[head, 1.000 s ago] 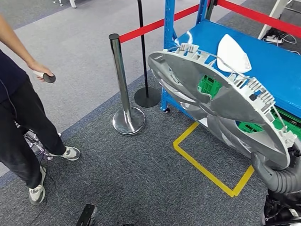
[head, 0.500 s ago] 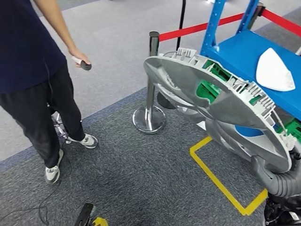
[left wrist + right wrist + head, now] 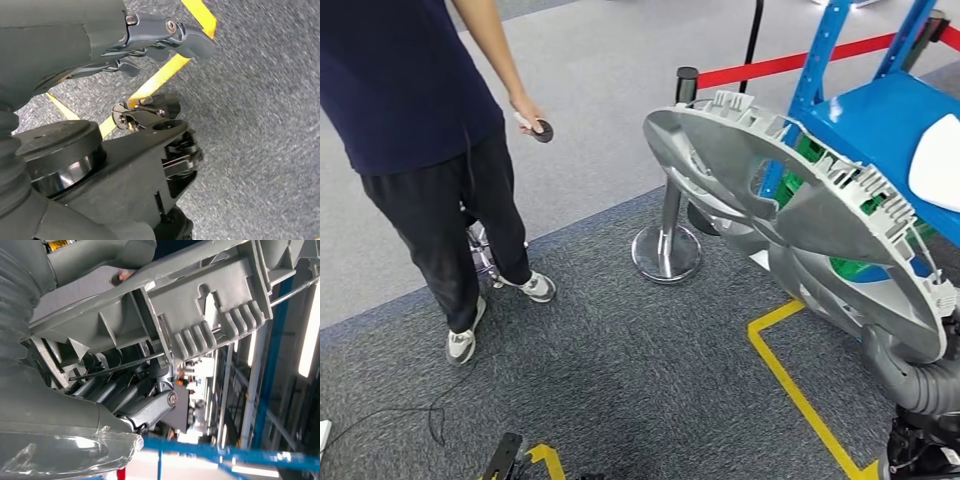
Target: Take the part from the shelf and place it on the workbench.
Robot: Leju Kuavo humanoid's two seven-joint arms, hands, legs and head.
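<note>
Part [image 3: 803, 215]: long grey ribbed molding, tilted, long axis running from the stanchion [image 3: 669, 215] down to the right hand.
Right hand [image 3: 143, 405]: fingers wrapped around the part's lower end.
Left hand [image 3: 158, 42]: hangs with fingers apart, holding nothing.

The part [image 3: 803, 220] covers some of the blue shelf [image 3: 878, 110] and hides the right hand [image 3: 143, 407] beneath its near end. A white piece [image 3: 937, 160] on the shelf runs off the frame edge. The person [image 3: 418, 120] is cut off above the chest. The carpet behind the left hand [image 3: 158, 42] is blurred.

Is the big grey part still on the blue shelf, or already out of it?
Out: the right hand holds the grey part over the carpet, beside the blue shelf.
</note>
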